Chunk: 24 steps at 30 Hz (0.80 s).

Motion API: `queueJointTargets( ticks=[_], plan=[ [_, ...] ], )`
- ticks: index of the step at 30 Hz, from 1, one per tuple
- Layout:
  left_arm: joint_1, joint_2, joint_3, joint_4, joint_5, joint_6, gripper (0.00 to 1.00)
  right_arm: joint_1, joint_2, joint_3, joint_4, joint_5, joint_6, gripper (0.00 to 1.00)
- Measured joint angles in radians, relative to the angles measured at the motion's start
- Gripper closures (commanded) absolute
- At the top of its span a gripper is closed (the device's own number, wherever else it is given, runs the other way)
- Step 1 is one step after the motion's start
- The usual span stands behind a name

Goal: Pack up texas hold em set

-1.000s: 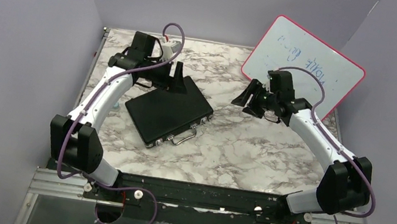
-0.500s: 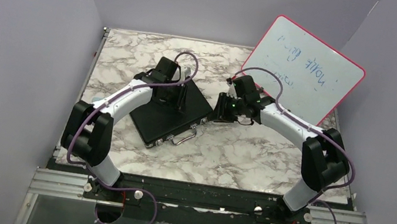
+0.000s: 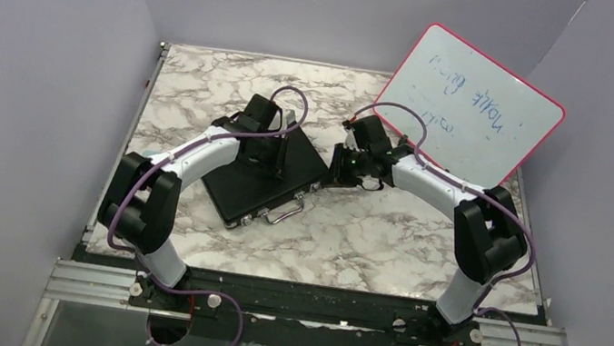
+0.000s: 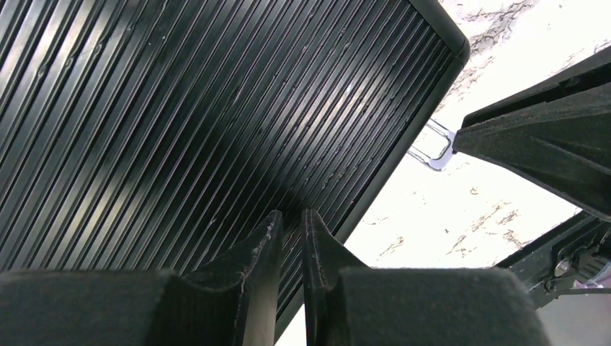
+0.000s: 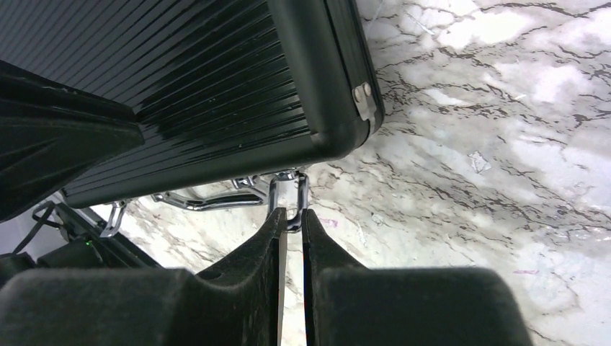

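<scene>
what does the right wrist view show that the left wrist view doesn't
Only the right wrist view: the silver handle, the case's side wall with a small silver fitting, and the right gripper, its fingertips close together at a silver latch. Only the left wrist view: the left gripper, its fingertips nearly together over the lid near its edge. Both: the ribbed black lid, the marble table, a silver latch, and part of the other gripper.

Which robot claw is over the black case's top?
The left gripper: it's above the briefcase, over its ribbed lid. The right gripper is beside it, at a silver latch.
</scene>
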Motion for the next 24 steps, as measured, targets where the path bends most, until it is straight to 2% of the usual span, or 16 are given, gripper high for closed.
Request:
queueJointTargets(
  ticks=[15,24],
  plan=[
    [-0.003,0.014,0.01,0.018,0.001,-0.004,0.81,0.007,0.087,0.028,-0.011,0.026,-0.012,0.97],
    [-0.003,0.018,0.015,0.017,0.003,-0.007,0.81,0.04,0.163,0.025,0.029,0.072,-0.023,0.98]
  ],
)
